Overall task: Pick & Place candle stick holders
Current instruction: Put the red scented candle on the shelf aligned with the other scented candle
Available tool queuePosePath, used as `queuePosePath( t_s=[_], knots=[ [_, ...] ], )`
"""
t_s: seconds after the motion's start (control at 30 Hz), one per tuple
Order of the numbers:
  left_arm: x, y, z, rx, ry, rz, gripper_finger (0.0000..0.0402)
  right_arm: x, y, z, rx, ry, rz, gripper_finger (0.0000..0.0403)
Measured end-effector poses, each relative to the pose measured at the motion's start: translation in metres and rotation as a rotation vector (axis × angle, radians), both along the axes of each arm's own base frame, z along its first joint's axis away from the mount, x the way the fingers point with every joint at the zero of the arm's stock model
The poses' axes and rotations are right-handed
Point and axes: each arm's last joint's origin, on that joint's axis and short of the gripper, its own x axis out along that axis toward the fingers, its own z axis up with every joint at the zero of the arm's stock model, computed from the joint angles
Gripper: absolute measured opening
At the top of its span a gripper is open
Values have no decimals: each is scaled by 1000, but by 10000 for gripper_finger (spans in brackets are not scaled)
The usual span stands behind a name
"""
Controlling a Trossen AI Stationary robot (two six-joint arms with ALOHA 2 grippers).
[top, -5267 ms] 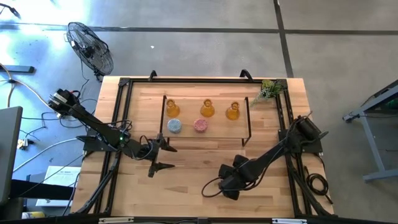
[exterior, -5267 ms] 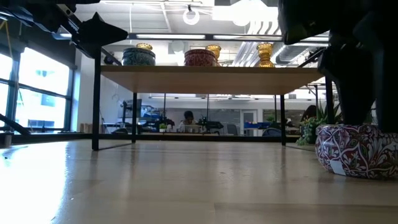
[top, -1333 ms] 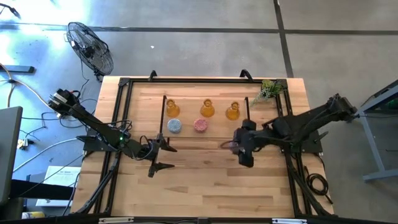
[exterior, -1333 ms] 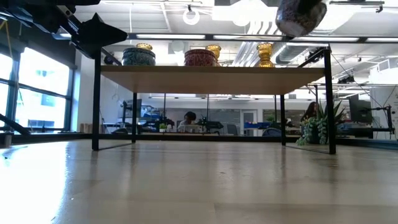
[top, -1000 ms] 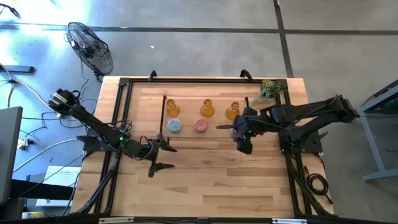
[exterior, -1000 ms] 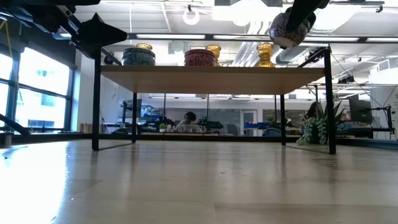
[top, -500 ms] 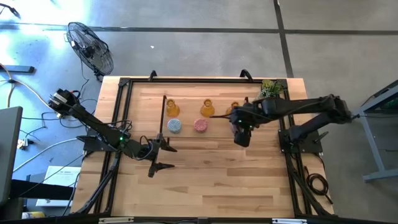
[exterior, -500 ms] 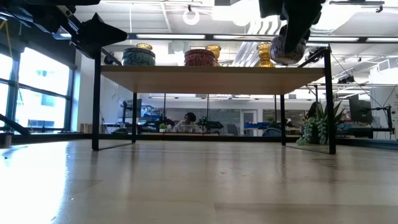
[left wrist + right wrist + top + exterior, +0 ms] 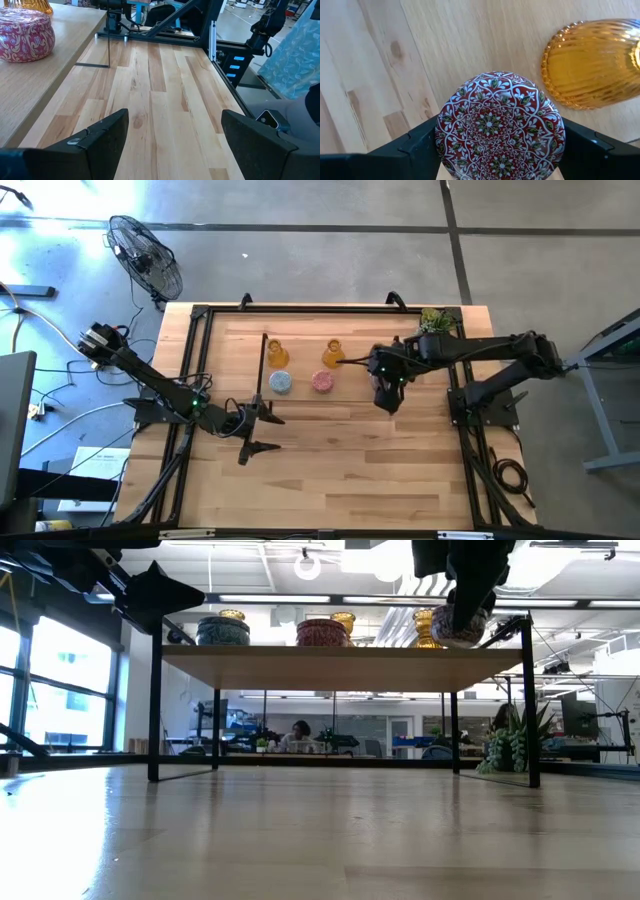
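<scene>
A low shelf stands at the table's far middle. On it stand amber candle stick holders, a blue one and a pink one. My right gripper hangs over the shelf's right part, shut on a squat round patterned candle stick holder. In the low view that holder hangs right at the shelf top, in front of another amber holder; whether it touches the shelf I cannot tell. My left gripper waits open at the table's left, near the shelf's front. My right gripper pinches the patterned holder's round side wall between its two fingers, one on each opposite side. The fingers come from above, pointing steeply down. The holder sits upright, its patterned top toward the wrist camera.
A green plant sprig lies at the far right corner. Black frame rails run along the table's left, right and far sides. The near half of the wooden table is bare wood. A fan stands on the floor beyond.
My right gripper has carried the patterned holder toward the far edge, in over the shelf's right part, tipping more steeply downward. The holder has come to the level of the shelf top, in front of the right-hand amber holder.
</scene>
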Motion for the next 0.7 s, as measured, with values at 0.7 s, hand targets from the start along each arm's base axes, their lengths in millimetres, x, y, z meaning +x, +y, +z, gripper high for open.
queuePosePath(
  t_s=[0.7],
  knots=[
    [0, 0, 0, 0, 0, 0, 317, 2, 1, 0, 77, -23, -88, 303]
  ],
)
